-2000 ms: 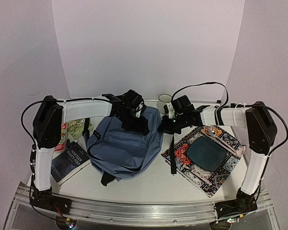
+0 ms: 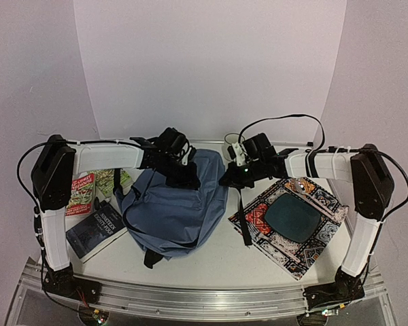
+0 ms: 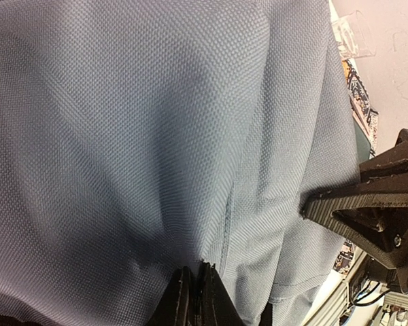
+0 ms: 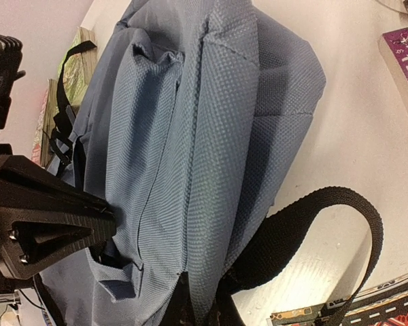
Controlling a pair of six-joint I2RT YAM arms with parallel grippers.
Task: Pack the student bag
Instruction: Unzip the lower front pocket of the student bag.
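The slate-blue student bag (image 2: 177,207) lies in the middle of the table, its top end toward the back wall. My left gripper (image 2: 182,173) is over the bag's upper middle. In the left wrist view its fingers (image 3: 183,299) stand pressed together, tips against the bag's fabric (image 3: 156,136) beside a seam; nothing shows between them. My right gripper (image 2: 230,178) is at the bag's top right corner, shut on a fold of the bag's fabric (image 4: 217,136). A black strap (image 4: 313,224) loops out just beside that grip.
Books (image 2: 95,227) lie left of the bag, a patterned cloth mat (image 2: 292,221) with a dark object on it to the right. A cup (image 2: 231,141) stands at the back behind the right gripper. The black strap (image 2: 243,217) trails between bag and mat.
Both grippers and the bag's top end have shifted a little left. The left arm's elbow has swung farther left, uncovering more of the books.
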